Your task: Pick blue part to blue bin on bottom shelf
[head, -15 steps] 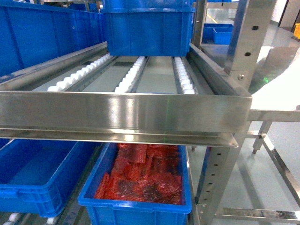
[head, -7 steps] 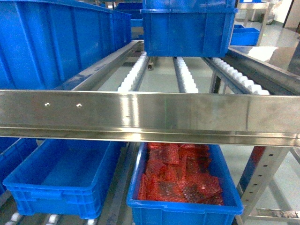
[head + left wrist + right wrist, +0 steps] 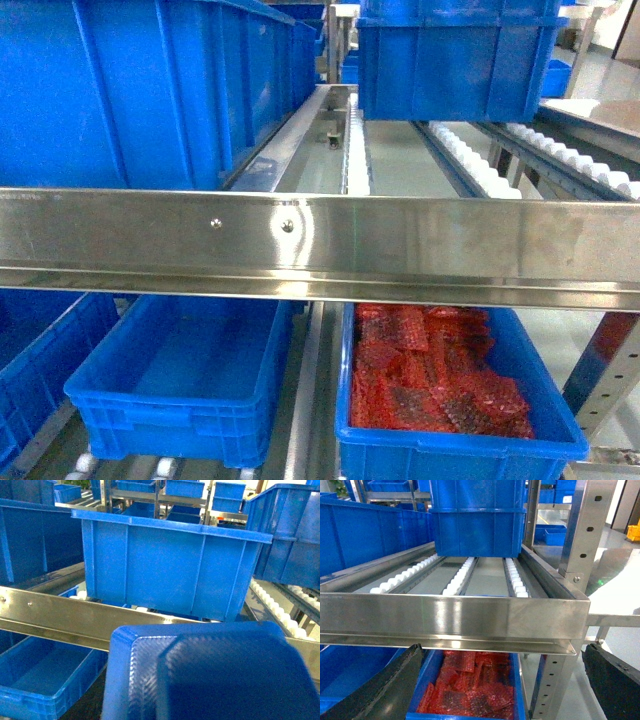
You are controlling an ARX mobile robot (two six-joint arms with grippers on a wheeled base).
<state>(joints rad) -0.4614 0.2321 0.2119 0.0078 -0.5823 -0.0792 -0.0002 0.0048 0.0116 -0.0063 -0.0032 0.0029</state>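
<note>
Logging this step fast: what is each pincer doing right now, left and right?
Left pincer: not visible; a blue part fills the left wrist view's foreground, most likely held in its grip.
Right pincer: open, fingers wide apart, holding nothing.

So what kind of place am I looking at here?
Probably a factory or warehouse parts store: a stainless-steel flow rack with white rollers, blue plastic bins on its tiers, one bin holding red bagged parts.

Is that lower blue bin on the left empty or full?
Empty: the lower left blue bin shows bare floor, while its neighbour bin holds red bubble-wrap packets.
</note>
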